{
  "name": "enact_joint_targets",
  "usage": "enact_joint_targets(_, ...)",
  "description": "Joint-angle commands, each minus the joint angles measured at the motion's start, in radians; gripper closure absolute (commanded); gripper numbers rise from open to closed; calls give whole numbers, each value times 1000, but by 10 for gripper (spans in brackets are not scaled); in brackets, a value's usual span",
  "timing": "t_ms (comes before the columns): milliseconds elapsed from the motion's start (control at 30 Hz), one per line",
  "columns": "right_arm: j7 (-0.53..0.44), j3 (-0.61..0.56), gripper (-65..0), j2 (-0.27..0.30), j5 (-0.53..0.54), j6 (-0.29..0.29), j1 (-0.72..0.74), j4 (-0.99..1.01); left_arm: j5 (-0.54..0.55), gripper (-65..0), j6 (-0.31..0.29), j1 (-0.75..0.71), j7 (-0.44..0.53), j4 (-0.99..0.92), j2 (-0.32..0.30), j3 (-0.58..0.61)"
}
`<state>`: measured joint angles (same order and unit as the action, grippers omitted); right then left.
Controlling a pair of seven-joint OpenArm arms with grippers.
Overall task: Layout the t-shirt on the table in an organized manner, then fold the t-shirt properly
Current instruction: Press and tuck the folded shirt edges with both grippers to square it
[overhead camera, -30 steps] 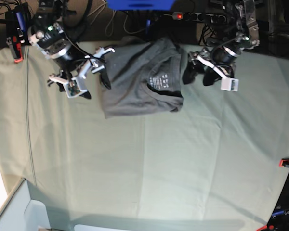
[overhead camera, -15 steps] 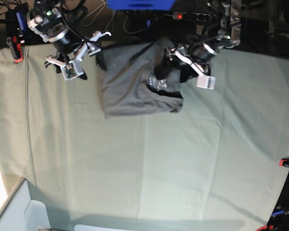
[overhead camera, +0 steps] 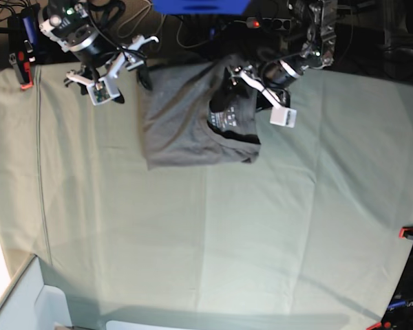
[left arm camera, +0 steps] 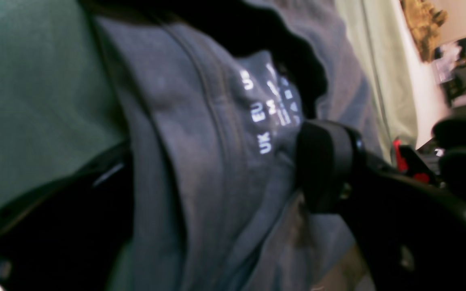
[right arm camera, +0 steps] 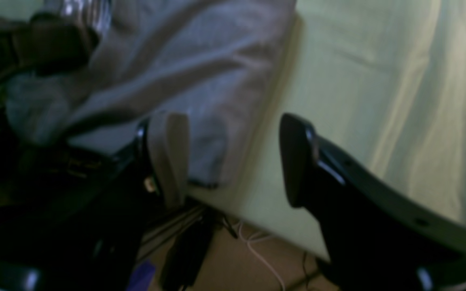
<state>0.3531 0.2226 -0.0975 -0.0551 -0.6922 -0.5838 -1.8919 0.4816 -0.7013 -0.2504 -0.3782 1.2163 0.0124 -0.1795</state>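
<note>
Your t-shirt [overhead camera: 193,120] lies bunched at the table's [overhead camera: 261,227] twelve o'clock edge. Left gripper [left arm camera: 217,161] straddles the collar, jaws apart; right gripper [right arm camera: 233,157] gapes empty. Close now and you risk pinching several layers together.

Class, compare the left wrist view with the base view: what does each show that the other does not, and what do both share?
Only the left wrist view makes the white UK and EU letters of the printed collar label readable. Only the base view shows the whole bunched outline of the dark grey cotton t-shirt. Both show the shirt lying on the pale grey-green cloth table, with the left gripper at its neckline.
</note>
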Motion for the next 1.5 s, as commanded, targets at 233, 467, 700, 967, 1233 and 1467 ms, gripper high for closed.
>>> enact_joint_targets(233, -25, 54, -357, 0, 16, -6, -11, -21, -48, -3, 3, 145, -11, -80, -9, 13)
enact_joint_targets(467, -25, 128, -357, 0, 19, -6, -5, -21, -357, -1, 3, 283, -9, -105, -15, 171)
enact_joint_targets(700, -25, 171, -357, 3, 21, -6, 8, -21, -539, -1, 3, 463, -3, -178, -27, 455)
enact_joint_targets(967, -25, 269, -357, 0, 21, -6, 41, -19, -547, -1, 3, 708, 0, -402, 19, 659)
enact_joint_targets(1233, -25, 331, -357, 2, 21, -6, 71, -19, -550, -3, 3, 816, 94, -501, 82, 751)
enact_joint_targets(1467, -25, 331, -357, 2, 21, -6, 71, -18, -550, -5, 3, 868, 183, -590, 105, 885)
